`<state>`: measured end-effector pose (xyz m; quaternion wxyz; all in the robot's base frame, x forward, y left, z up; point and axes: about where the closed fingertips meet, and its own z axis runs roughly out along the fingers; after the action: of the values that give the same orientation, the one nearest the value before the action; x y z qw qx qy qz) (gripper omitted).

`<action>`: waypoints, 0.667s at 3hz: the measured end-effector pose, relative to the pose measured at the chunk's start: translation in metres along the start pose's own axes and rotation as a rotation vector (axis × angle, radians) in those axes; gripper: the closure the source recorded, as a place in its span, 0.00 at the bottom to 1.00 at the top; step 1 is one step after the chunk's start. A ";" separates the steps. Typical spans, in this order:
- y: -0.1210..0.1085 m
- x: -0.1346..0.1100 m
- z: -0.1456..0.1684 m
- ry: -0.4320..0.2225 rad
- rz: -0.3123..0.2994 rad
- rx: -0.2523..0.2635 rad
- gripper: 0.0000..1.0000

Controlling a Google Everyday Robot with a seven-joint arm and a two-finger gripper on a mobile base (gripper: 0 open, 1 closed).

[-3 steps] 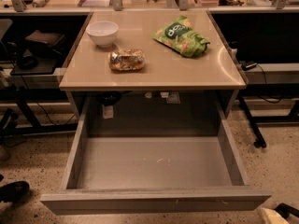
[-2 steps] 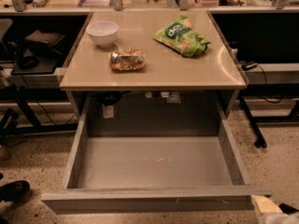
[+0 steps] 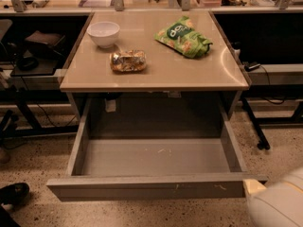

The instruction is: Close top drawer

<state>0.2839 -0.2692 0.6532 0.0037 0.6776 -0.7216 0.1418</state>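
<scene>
Top drawer wide open; end effector at its front-R corner

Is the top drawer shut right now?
No, the top drawer stands pulled far out, its grey inside showing, with the gripper low by its front right corner.

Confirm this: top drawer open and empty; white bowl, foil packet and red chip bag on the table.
Not quite: the camera view shows the chip bag is green, not red. The rest holds, except that the drawer is not empty: a few things lie at its back. The gripper is at lower right, beside the front of the drawer.
</scene>
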 end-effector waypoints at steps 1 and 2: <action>-0.065 -0.024 0.015 0.025 -0.044 -0.085 0.00; -0.072 -0.036 0.028 -0.009 -0.094 -0.203 0.00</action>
<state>0.3628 -0.2429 0.6340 0.0758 0.7076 -0.6995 0.0649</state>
